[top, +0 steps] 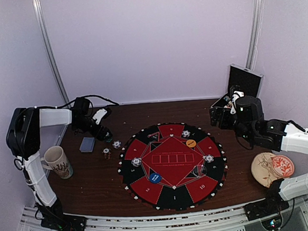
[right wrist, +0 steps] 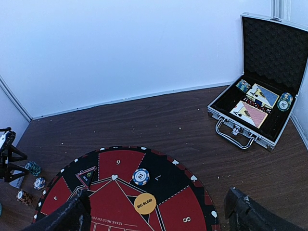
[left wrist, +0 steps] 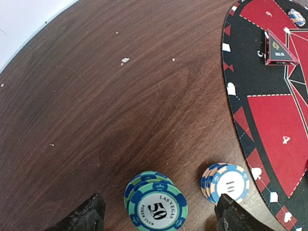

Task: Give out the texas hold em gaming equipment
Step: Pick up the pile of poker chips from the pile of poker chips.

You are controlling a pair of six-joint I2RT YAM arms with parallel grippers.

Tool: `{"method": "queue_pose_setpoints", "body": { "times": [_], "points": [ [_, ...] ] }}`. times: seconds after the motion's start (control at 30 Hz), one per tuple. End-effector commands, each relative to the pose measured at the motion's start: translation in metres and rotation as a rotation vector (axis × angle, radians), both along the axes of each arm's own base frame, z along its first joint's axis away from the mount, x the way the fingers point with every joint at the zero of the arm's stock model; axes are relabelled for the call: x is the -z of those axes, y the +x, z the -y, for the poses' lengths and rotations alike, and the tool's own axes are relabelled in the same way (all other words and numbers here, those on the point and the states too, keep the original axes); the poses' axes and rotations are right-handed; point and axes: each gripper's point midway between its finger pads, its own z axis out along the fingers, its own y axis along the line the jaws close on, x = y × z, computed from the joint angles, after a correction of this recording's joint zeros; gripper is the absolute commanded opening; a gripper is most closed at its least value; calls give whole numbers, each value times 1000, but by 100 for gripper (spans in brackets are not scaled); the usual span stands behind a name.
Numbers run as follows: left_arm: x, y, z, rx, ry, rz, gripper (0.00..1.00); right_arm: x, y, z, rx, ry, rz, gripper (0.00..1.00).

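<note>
Closest to the lens, a teal stack of chips (left wrist: 156, 206) printed "LAS VEGAS POKER CLUB 50" sits on the bare wood. It lies between the fingers (left wrist: 89, 214) of the left gripper (left wrist: 160, 207), which stand apart on either side without touching it. Just right of it, a paler stack (left wrist: 226, 183) reads "10". The card deck (top: 87, 145) lies near them, apparently undealt.

Further right is the round mat (top: 171, 172), lettered "TEXAS HOLD EM" with numbered seats. It carries single chips (top: 136, 161) on three seats, an orange disc (right wrist: 145, 203) marked "BIG BLIND" and a blue disc (top: 155, 177). The right gripper (right wrist: 159, 204) hangs over its far side, fingers wide apart and empty.

At far right, the open case (right wrist: 240, 130) holds spare chips (right wrist: 243, 85) and boxed cards (right wrist: 250, 113). I judge the job early: most seats are bare.
</note>
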Motion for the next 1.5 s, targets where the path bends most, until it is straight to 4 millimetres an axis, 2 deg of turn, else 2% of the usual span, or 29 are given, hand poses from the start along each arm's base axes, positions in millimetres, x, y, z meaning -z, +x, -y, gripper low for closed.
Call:
{"method": "queue_pose_setpoints", "body": {
  "times": [0.0,0.57,0.83,1.47],
  "points": [
    [-1,10,-3,-4,-2,25,80,-7,1,-2,-4,12,17,97],
    [6,14,-4,-14,9,19,61,-7,0,-3,-9,14,19,97],
    [7,15,-6,-24,19,23,56,-8,-1,-3,-10,15,20,97],
    [1,15,-5,-22,10,35,31,-8,-2,-4,-16,15,22,96]
  ]
}}
